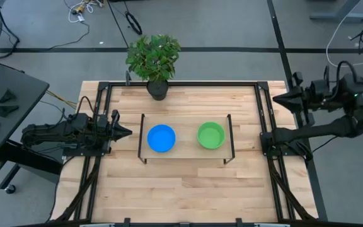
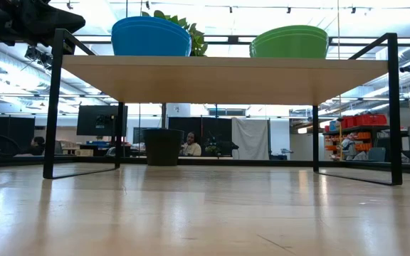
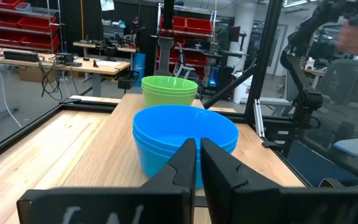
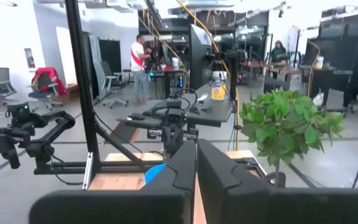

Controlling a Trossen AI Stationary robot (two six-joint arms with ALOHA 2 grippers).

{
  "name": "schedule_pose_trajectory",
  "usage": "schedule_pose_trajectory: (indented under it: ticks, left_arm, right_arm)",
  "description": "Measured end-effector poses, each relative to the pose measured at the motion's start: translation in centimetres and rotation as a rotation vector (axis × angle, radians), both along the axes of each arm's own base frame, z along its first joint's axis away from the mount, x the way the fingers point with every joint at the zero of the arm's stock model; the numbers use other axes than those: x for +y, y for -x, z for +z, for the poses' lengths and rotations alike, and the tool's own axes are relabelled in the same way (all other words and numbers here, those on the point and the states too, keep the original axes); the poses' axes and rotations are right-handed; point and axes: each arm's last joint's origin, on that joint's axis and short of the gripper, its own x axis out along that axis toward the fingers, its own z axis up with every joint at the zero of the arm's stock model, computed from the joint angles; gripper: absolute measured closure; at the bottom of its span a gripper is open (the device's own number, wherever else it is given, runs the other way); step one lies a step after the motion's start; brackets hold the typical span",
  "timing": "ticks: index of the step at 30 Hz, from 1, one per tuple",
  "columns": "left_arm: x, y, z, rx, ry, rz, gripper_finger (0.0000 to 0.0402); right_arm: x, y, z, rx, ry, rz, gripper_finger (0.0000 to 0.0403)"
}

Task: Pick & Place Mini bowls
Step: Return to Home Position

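The mini bowls stand in two nested stacks on a low wooden shelf (image 1: pixel 184 150) in the middle of the table. The blue stack (image 1: pixel 161 137) is on the left and the green stack (image 1: pixel 211 135) on the right. Each stack rests on its base on the shelf top (image 2: pixel 219 78). My left gripper (image 1: pixel 128 132) is shut and points level at the blue stack (image 3: pixel 185 134) from the table's left, a short way off it. My right gripper (image 1: pixel 276 99) is shut, raised high at the table's far right, pointing left, empty. Its wrist view shows only part of the blue stack (image 4: pixel 156 173).
A leafy plant (image 1: pixel 154 57) in a dark pot (image 1: pixel 158 89) stands at the table's far edge, behind the shelf. Black frame rails (image 1: pixel 263 113) run along the table's sides. Bare wood lies in front of the shelf (image 1: pixel 181 189). People show in the room beyond.
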Motion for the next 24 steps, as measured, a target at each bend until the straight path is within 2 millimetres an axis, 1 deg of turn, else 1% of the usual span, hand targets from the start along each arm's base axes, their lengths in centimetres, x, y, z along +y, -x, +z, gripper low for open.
schedule_pose_trajectory:
  ticks: [10, 14, 19, 24]
  left_arm:
    - [0.0, 0.0, 0.0, -0.001, 0.000, 0.000, 0.0374]
    - [0.0, 0.0, 0.0, -0.002, 0.000, 0.000, 0.0374]
    - [0.0, 0.0, 0.0, -0.002, 0.000, 0.000, 0.0374]
    - [0.0, 0.0, 0.0, -0.002, 0.000, 0.000, 0.0374]
  right_arm:
    - [0.1, 0.2, -5.8, -0.068, 0.014, 0.034, 0.0382]
    - [0.1, 0.2, -8.4, -0.063, -0.007, 0.033, 0.0382]
    - [0.1, 0.7, -10.8, -0.088, -0.008, 0.034, 0.0382]
    - [0.1, 1.3, -12.7, -0.079, -0.008, 0.034, 0.0382]
